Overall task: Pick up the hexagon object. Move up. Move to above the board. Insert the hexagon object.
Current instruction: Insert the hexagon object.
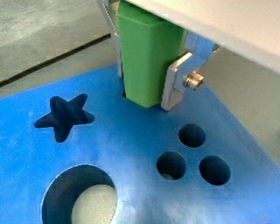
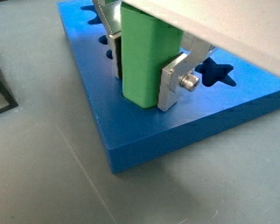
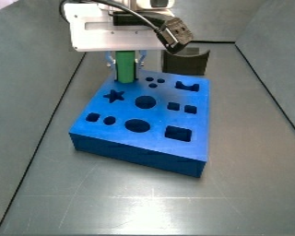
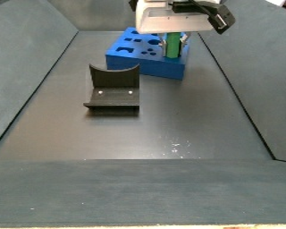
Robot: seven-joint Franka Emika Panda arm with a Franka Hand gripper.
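While gripper [image 1: 146,83] hangs over board [image 1: 130,166] edge, jaws clamp upright hexagon object [image 1: 147,52]; cut-outs below empty.

In a side view the gripper [image 3: 124,63] hangs over the far-left corner of the board [image 3: 147,138], its jaws closed on the upright hexagon object [image 3: 124,68]. The board lies mid-counter [image 3: 249,175], holding star, circle, square and oval cut-outs. A dark fixture [image 3: 186,61] stands just behind the board's far edge.
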